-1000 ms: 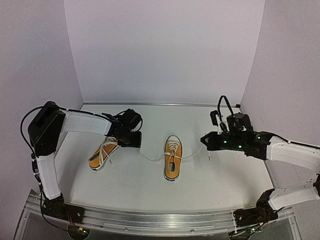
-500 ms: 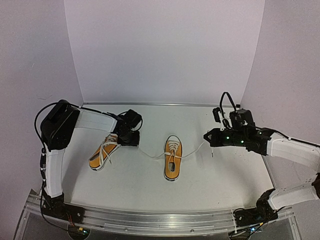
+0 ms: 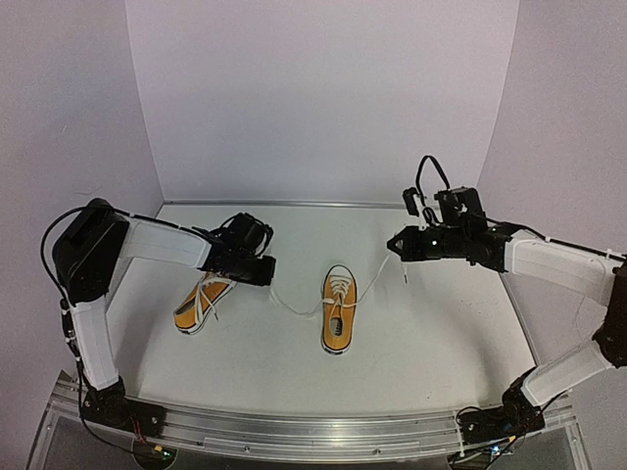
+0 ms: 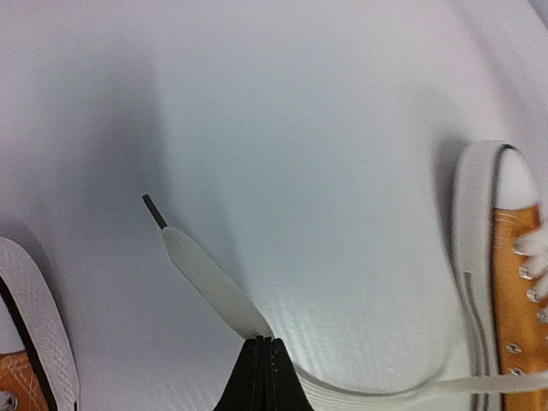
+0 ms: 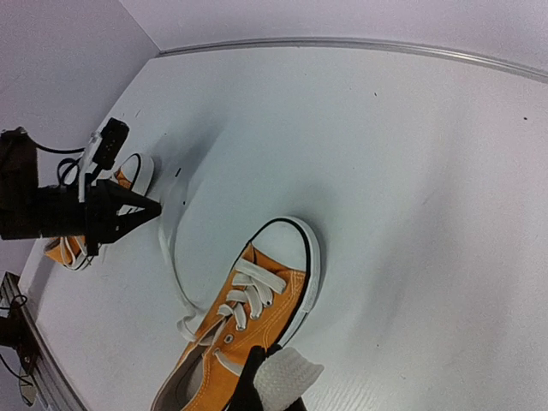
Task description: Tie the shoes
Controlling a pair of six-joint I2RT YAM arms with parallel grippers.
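Two small orange shoes lie on a white table (image 3: pixel 441 343). The middle shoe (image 3: pixel 338 311) sits between my two arms, toe pointing away from my bases. The other shoe (image 3: pixel 201 302) lies well to its left, beside my left arm, with its laces loose.

My left gripper (image 4: pixel 264 364) is clenched on the left lace (image 4: pixel 210 278), a flat white ribbon, low over the table. A short free end pokes out past my fingertips and finishes in a dark tip (image 4: pixel 154 210). My right gripper (image 3: pixel 396 244) is clenched on the right lace (image 3: pixel 375 282), raised to the right of the middle shoe. The two laces spread from the eyelets in a wide V.

I judge the shoe to be light. A hard pull would probably drag or tip it, though the rubber sole may grip the table a little. The laces look soft and limp, so they are likely to sag, twist, or slide through smooth fingers. The best hold seems to be across the flat width, a little back from the tip, leaving free end for crossing.
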